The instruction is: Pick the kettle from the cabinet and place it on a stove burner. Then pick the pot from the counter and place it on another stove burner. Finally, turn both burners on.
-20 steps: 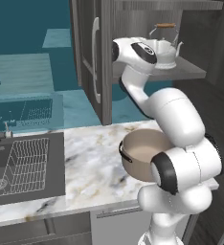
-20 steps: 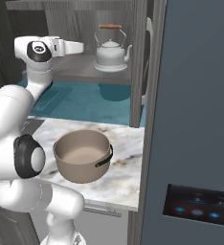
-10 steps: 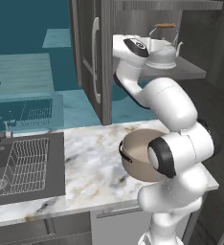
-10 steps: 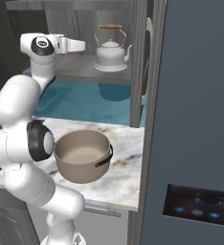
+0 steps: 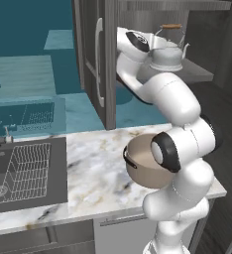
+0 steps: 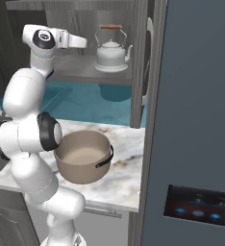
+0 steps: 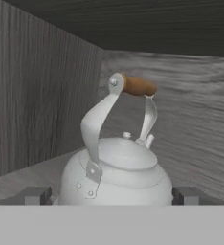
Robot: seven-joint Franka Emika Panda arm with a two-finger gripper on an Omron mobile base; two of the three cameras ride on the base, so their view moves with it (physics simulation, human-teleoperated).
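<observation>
The silvery kettle (image 6: 112, 54) with its brown wooden grip stands upright on the grey shelf (image 6: 78, 72) of the dark cabinet (image 5: 88, 30). My gripper (image 6: 82, 43) hovers level with the kettle, just to its left, with a small gap between them. In the hand view the kettle (image 7: 116, 167) is close ahead and my gripper (image 7: 111, 196) is open, one fingertip showing on each side of the kettle's body. The tan pot (image 6: 83, 156) sits on the marble counter (image 6: 126, 166) below, close in front of my arm. The stove burners are out of view.
The open cabinet door (image 5: 95, 74) with its long silver handle hangs left of the shelf. A dark sink (image 5: 24, 168) with a wire rack lies at the counter's left end. A tall dark fridge (image 6: 196, 120) stands right of the cabinet.
My arm's middle links have swung round and the hand has risen slightly. It still points at the kettle. The kettle and pot have not moved.
</observation>
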